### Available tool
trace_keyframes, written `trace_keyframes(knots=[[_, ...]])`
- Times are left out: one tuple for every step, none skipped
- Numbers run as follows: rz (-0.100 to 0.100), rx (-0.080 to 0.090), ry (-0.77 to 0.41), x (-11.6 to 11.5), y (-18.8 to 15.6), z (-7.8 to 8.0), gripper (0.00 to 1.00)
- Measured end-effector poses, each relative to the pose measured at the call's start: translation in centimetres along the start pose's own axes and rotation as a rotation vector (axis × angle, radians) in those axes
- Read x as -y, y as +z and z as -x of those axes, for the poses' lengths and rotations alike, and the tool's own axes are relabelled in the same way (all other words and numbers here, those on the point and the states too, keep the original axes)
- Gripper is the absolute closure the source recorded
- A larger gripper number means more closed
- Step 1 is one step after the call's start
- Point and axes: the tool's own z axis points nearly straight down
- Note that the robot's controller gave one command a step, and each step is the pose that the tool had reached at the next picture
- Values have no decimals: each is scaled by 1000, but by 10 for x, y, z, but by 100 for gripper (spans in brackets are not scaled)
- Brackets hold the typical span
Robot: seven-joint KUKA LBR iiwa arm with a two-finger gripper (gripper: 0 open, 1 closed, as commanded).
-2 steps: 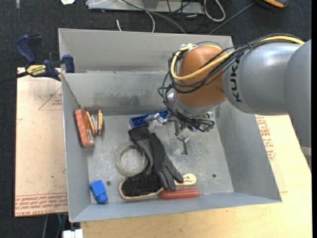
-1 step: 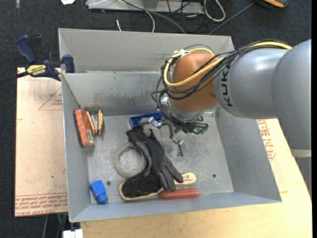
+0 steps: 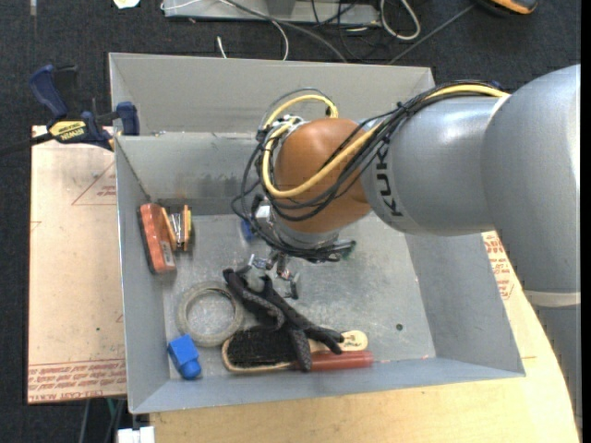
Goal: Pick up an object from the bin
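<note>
Since the black strap (image 3: 266,303) lies atop the brush (image 3: 261,350), near-centre in the bin (image 3: 137,247), your gripper (image 3: 274,271) hangs at its far end, likely the easiest take, though you cannot tell how wide that gripper stands.

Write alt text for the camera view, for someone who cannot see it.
A grey robot arm reaches from the right into a grey metal bin, its gripper low over a black strap near the middle. Around it lie a black-bristled brush, a clear tape roll, a small blue block and, at the left, an orange stapler.
</note>
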Motion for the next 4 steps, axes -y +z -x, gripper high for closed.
trace_keyframes(knots=[[0, 0, 0, 0, 0, 0, 100], [2, -2, 2, -1, -21, 0, 100], [0, 1, 4, 0, -43, 1, 100], [0, 1, 4, 0, -63, 1, 100]])
